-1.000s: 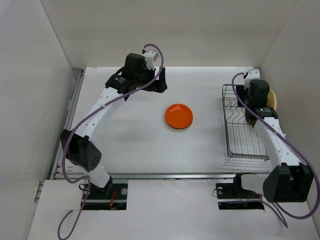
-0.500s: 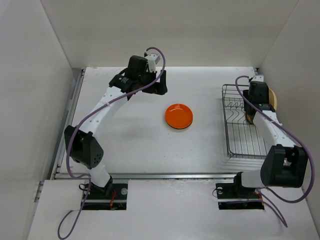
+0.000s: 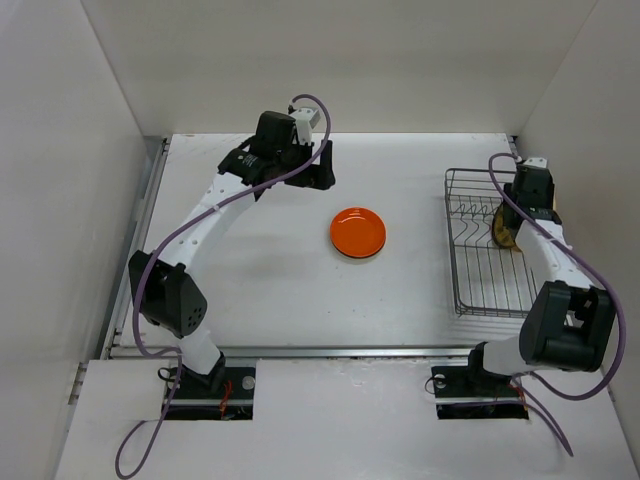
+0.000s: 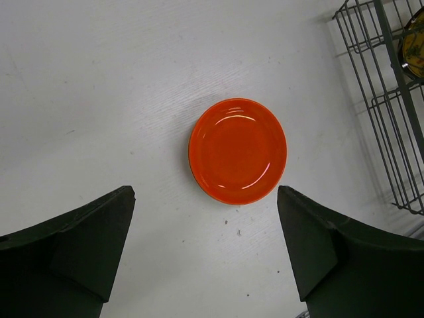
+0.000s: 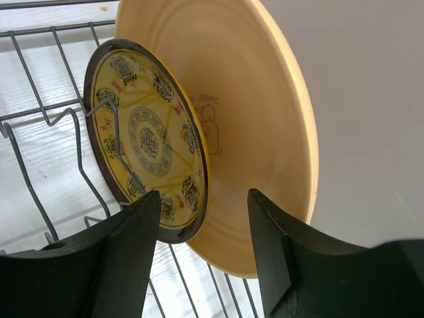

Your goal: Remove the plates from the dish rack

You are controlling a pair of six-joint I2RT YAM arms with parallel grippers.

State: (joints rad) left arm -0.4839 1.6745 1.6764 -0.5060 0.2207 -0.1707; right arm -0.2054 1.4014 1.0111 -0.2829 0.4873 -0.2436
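Observation:
An orange plate (image 3: 358, 232) lies flat on the table's middle, also in the left wrist view (image 4: 238, 150). My left gripper (image 4: 205, 258) is open and empty, above the table behind the plate (image 3: 318, 172). The wire dish rack (image 3: 480, 262) stands at the right. In it a dark-patterned yellow plate (image 5: 147, 138) stands on edge, with a larger plain tan plate (image 5: 252, 112) leaning behind it. My right gripper (image 5: 204, 248) is open, its jaws on either side of the patterned plate's lower rim, apart from it. It sits at the rack's far right corner (image 3: 520, 215).
White walls close in the table on the left, back and right; the right wall is just beside the rack and the tan plate. The rack's corner (image 4: 391, 99) shows at the right of the left wrist view.
My right arm has moved slightly to the right and down, bringing its gripper over the plates at the rack's far right corner. The left arm barely moved.

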